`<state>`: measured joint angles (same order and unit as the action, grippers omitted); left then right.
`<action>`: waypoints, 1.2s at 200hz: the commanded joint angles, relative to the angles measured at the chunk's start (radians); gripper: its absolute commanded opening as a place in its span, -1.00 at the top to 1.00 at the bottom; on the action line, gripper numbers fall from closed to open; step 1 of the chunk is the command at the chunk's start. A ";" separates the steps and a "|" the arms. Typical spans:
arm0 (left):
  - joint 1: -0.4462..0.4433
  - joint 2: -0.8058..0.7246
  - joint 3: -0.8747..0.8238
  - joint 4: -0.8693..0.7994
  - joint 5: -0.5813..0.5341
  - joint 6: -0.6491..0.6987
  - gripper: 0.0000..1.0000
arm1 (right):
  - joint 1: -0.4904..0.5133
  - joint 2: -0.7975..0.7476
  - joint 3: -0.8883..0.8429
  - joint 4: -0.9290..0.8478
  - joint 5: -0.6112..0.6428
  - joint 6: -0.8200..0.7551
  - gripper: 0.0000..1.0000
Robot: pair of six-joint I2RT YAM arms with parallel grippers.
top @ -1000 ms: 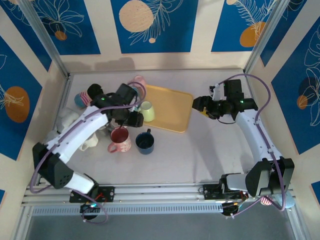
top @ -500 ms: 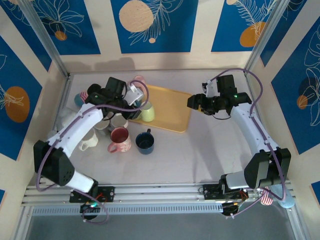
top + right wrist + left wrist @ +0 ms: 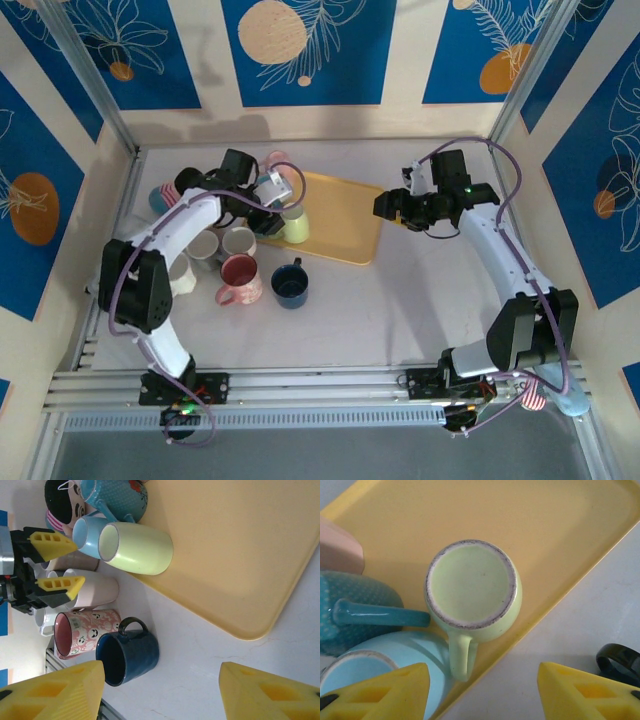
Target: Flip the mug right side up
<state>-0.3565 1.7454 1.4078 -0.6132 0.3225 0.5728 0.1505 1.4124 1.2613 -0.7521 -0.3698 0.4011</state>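
Left gripper (image 3: 485,692) has swung over the tray (image 3: 560,530) edge, half open, empty.
Your green mug (image 3: 470,585) stands inverted on the tray, handle at 6 o'clock: likely slick, breakable; grip its wall.

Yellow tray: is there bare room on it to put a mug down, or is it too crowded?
Yes. Most of the yellow tray is bare, everywhere right of the light green mug at its left edge. The table right of the navy mug is bare too. The crowding is left of the tray, at the cluster of mugs.
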 commanded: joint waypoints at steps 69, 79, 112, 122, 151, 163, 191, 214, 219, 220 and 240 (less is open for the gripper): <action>-0.076 0.105 0.056 0.044 0.060 -0.036 -0.05 | 0.006 0.017 0.023 0.005 -0.043 0.002 -0.25; -0.091 0.116 0.064 0.053 0.074 -0.061 -0.03 | 0.006 0.016 0.021 0.009 -0.044 0.002 -0.25; -0.147 0.128 0.070 0.096 0.086 -0.120 0.01 | 0.006 0.017 0.025 0.008 -0.046 0.004 -0.25; -0.150 0.123 0.065 0.107 0.078 -0.134 0.01 | 0.005 0.014 0.023 0.005 -0.046 0.003 -0.25; -0.147 0.111 0.044 0.106 -0.025 -0.138 0.05 | 0.005 0.004 0.020 -0.001 -0.041 -0.001 -0.25; -0.146 0.114 0.046 0.092 -0.045 -0.148 0.07 | 0.006 -0.001 0.018 -0.001 -0.041 -0.001 -0.24; -0.146 0.108 0.037 0.076 -0.072 -0.243 0.15 | 0.006 -0.001 0.013 0.003 -0.041 0.005 -0.25; -0.153 0.099 0.007 0.105 -0.073 -0.323 0.16 | 0.007 -0.003 0.006 0.016 -0.041 0.016 -0.24; -0.152 0.097 -0.001 0.109 -0.075 -0.332 0.17 | 0.006 -0.001 0.006 0.018 -0.043 0.017 -0.25; -0.152 0.096 -0.002 0.111 -0.074 -0.332 0.17 | 0.007 -0.001 0.007 0.019 -0.043 0.017 -0.24; -0.154 0.092 -0.025 0.125 -0.061 -0.351 0.18 | 0.008 -0.002 0.009 0.019 -0.046 0.018 -0.25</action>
<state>-0.5091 1.8561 1.4151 -0.5064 0.2604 0.2913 0.1516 1.4242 1.2613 -0.7399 -0.3920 0.4099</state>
